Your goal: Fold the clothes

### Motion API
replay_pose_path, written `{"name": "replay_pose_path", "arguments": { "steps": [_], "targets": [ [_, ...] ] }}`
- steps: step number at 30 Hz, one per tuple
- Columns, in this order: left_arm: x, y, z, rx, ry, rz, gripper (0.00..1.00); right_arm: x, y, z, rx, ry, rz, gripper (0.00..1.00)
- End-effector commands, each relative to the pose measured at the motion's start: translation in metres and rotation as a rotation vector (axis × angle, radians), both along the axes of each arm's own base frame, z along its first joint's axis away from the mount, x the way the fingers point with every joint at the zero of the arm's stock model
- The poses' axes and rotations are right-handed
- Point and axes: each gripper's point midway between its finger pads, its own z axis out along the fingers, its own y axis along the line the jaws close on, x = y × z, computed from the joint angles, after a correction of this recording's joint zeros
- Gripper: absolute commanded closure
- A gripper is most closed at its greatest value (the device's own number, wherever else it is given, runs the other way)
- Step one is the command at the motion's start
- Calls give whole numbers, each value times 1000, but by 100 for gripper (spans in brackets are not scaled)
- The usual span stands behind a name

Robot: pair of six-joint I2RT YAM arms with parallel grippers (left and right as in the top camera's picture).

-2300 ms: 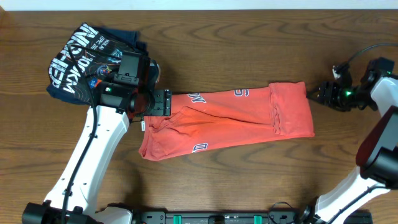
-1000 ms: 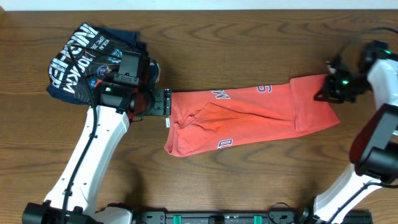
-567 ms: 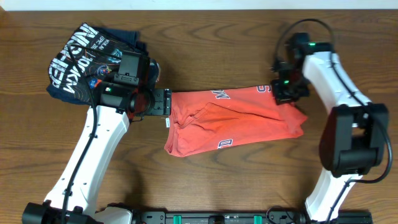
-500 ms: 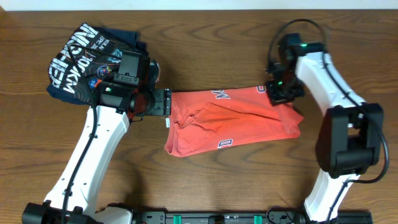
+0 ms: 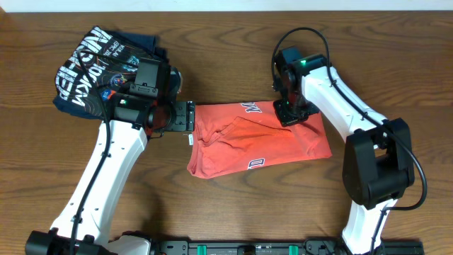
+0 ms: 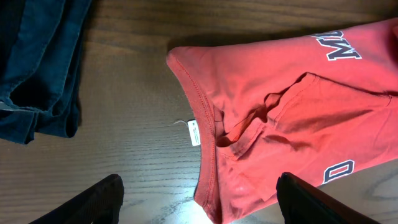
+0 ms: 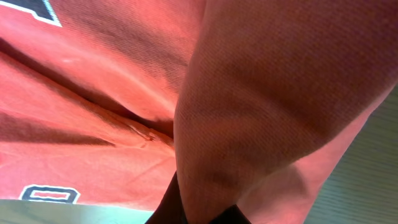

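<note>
- While a dark navy folded shirt with white lettering sits at the far left of the brown wooden table, it takes no part in this step.
- Just right of it, the left gripper hovers with its jaws wide apart, holding nothing. It is at the bottom hem end of the orange-red cotton T-shirt, where the small white label pokes out onto the wood.
- The T-shirt lies mid-table, its long axis running left to right and slightly tilted, with its right end doubled over.
- The right gripper is clamped together on that doubled edge, above the shirt's upper right part. The bottom hem lies to its left, along the long axis.
- The right arm arches in from the lower right with its wrist pointing down. It looks like the arm placed to carry the edge leftward.
</note>
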Motion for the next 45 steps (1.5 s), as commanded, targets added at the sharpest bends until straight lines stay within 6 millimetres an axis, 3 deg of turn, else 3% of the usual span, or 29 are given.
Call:
{"name": "replay_pose_path", "arguments": {
  "steps": [1, 2, 6, 8, 15, 21, 23, 26, 27, 32, 35, 39, 42, 45],
  "targets": [
    [4, 1, 7, 0, -19, 6, 20, 4, 2, 7, -2, -32, -28, 98],
    [4, 1, 7, 0, -19, 6, 20, 4, 2, 7, -2, -32, -27, 97],
    [4, 1, 7, 0, -19, 7, 19, 3, 4, 7, 7, -26, -22, 73],
    [4, 1, 7, 0, -19, 7, 20, 1, 6, 9, 20, -23, -18, 69],
    [4, 1, 7, 0, -19, 6, 20, 14, -5, 42, 97, -111, -60, 69],
    [4, 1, 7, 0, -19, 6, 19, 23, -8, 58, 339, -100, -105, 68],
    [4, 1, 7, 0, -18, 7, 20, 25, -27, 54, 311, -93, -186, 71],
    [3, 1, 6, 1, -16, 6, 20, 22, -42, 47, 311, -69, -246, 97],
    [3, 1, 6, 1, -15, 6, 20, 18, -43, 44, 313, -53, -252, 99],
    [3, 1, 5, 1, -13, 7, 20, -24, -5, 16, 426, 98, -217, 99],
    [3, 1, 5, 1, -14, 7, 20, -31, 24, -3, 493, 98, -197, 99],
    [3, 1, 5, 1, -13, 7, 20, -5, 53, -30, 567, -38, -341, 99],
    [3, 1, 5, 1, -13, 7, 20, 21, 71, -36, 660, -191, -373, 99],
    [2, 2, 5, 1, -10, 7, 20, 41, 67, -39, 674, -286, -461, 99]
  ]
}}
